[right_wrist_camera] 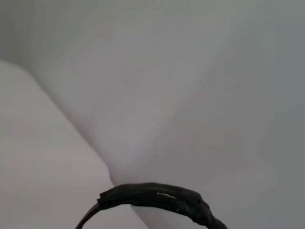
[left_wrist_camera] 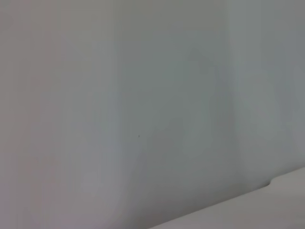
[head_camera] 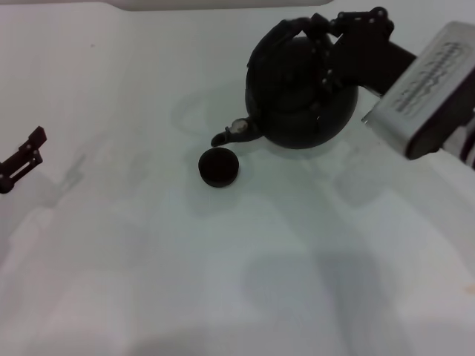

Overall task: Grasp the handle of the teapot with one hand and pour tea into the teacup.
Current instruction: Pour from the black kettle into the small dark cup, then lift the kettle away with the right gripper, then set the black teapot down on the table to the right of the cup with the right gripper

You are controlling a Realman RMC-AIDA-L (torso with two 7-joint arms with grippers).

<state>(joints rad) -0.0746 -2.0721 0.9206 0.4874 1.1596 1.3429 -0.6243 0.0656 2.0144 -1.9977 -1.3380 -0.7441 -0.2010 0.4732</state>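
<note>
Right pincer [head_camera: 320, 30] clamps the handle [head_camera: 293, 28], teapot [head_camera: 297, 93] tipped over the teacup [head_camera: 219, 166]; its fingertips are hidden.

Head camera: high, facing forward and down over white worktop [head_camera: 148, 259], whole scene in frame. Left wrist camera: close, only blank pale surface. Right wrist camera: very close on handle [right_wrist_camera: 157, 198]; shares handle [head_camera: 297, 30] with head view.
</note>
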